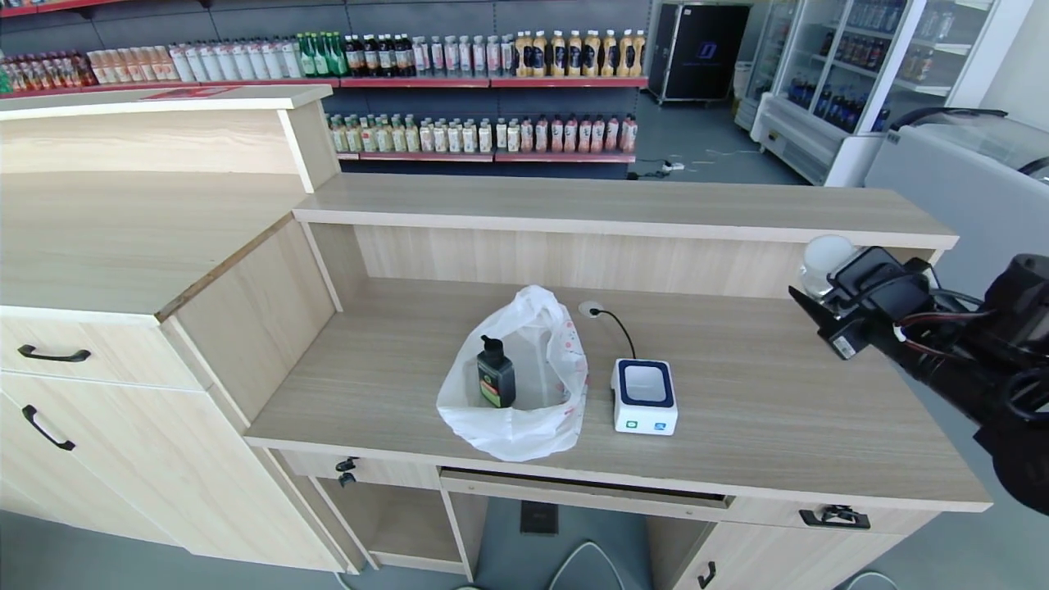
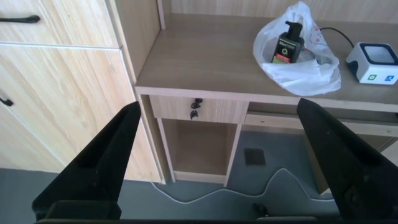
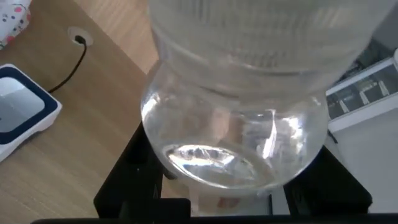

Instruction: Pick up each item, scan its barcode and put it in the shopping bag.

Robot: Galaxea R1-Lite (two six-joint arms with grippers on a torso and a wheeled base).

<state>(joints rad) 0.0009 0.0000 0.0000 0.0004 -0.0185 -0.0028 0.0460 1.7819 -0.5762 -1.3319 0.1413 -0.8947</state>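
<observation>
Supermarket shelving packed with rows of drink bottles spans the back wall, with glass-door fridges on the right. In front stands a pale wood-grain checkout counter, smooth and flat, with a raised ledge along its back and a taller cabinet closing off its left side. The right half of the counter top is bare wood out to the front edge.

Near the middle sits a white, crinkled plastic shopping bag, its mouth gaping upward. Just beside it on the right is a boxy white barcode scanner with a dark blue window, its black cable curving back to a round hole.

Over the counter's right end, the right gripper is clamped on a clear, rounded, ribbed plastic bottle, well apart from the scanner. The left gripper, black fingers spread wide and holding nothing, hangs higher than the counter top before the left drawers.

A black pump bottle stands upright inside the bag.
</observation>
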